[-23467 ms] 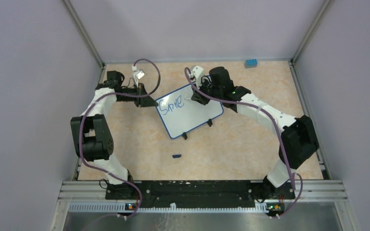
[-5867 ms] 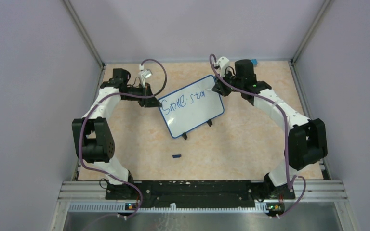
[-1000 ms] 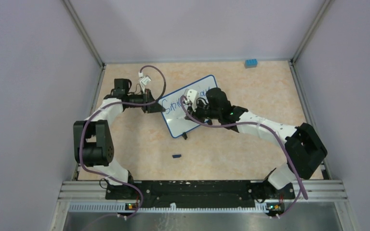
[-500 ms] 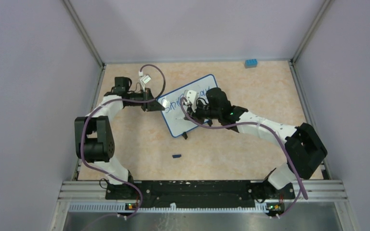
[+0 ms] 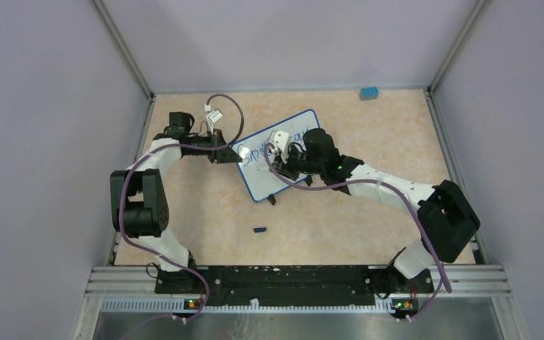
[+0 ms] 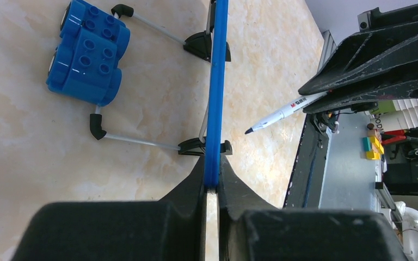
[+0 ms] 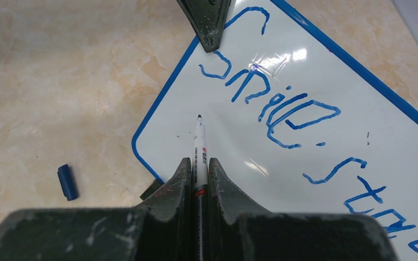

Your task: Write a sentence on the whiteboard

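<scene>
Beige marbled tabletop [image 5: 368,212] w/ lavender walls is framing the rig. Starting far L: the L claw [image 6: 211,182] is pinching fully closed on the thin blue frame of the whiteboard [image 5: 258,183], at the board's 9 o'clock corner in the top view. It's prob. bracing the board so it isn't sliding or tipping under pen pressure, since the board is only propping itself on small black feet [image 6: 204,148]. A blue pen cap [image 5: 259,229] is lying loose on the table at the board's 6 o'clock, apart from it. Moving R: the R claw [image 7: 198,163] is squeezing tight on a marker [image 7: 198,142], w/ the nib pointing out at its 12 o'clock over the board's face. From the L wrist cam the nib is showing a gap to the board, so it seems to be hovering, not pressing. The sentence [image 7: 299,124] is reading "Smile stay" so far, running from 1 to 4 o'clock of the nib in the R wrist cam. Bare white is lying under that line, so the nib is likely lining up for a 2nd line. Far R, a blue brick [image 5: 368,93] is sitting well apart at the board's 2 o'clock.
</scene>
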